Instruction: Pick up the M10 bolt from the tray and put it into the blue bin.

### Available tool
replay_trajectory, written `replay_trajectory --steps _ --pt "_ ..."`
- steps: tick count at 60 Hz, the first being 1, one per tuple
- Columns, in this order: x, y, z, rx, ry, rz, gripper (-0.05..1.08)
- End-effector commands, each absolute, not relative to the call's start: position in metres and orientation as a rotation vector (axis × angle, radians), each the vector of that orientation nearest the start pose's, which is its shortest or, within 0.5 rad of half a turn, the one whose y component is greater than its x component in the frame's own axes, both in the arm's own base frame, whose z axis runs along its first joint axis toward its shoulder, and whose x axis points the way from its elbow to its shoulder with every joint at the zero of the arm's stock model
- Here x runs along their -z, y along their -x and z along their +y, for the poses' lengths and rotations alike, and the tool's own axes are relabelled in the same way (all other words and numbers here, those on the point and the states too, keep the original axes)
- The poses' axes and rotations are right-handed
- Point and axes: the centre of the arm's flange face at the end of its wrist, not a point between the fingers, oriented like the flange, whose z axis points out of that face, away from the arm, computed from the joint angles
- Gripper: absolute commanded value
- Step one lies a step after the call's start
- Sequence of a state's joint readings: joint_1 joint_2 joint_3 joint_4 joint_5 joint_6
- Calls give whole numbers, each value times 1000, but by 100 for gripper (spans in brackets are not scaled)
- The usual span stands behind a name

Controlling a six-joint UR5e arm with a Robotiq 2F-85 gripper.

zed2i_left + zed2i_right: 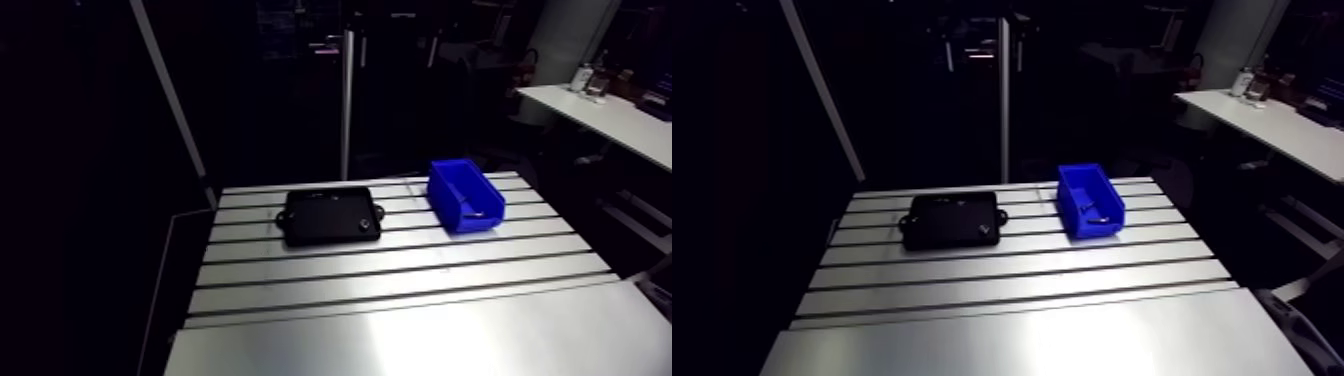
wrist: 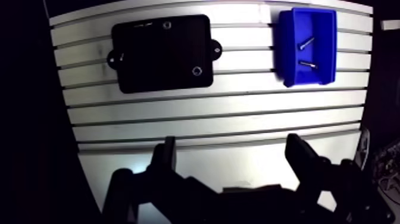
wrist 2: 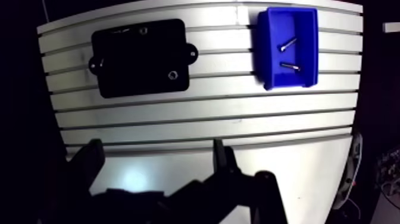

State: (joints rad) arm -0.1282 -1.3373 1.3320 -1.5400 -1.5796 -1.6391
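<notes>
A black tray (image 2: 158,59) lies on the slotted table, well ahead of my gripper (image 2: 232,149) and to one side. In it I see small parts: a ring-shaped piece (image 2: 197,71) near one corner, another (image 2: 167,25) by the far rim, and a small bright piece (image 2: 122,58). I cannot tell whether any is a bolt. The blue bin (image 2: 287,50) stands beside the tray and holds two bolts (image 2: 306,43), (image 2: 308,64). My gripper hangs high above the table's near part, open, with nothing between its fingers. In the arm view only the tray (image 1: 325,220) and bin (image 1: 450,190) show.
The table's slotted rows (image 1: 400,270) run across between me and the tray. A smooth plate (image 1: 420,340) forms the near part. An upright pole (image 1: 346,100) stands behind the table's far edge. The table's left edge drops into darkness.
</notes>
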Motion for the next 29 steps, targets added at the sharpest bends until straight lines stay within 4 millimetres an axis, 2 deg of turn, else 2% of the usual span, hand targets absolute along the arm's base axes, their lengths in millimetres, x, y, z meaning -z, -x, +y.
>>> replay_trajectory --steps 1,29 --pt "-475 601 -57 -9 -93 3134 1" --pt "-474 596 -57 -10 -95 3134 1"
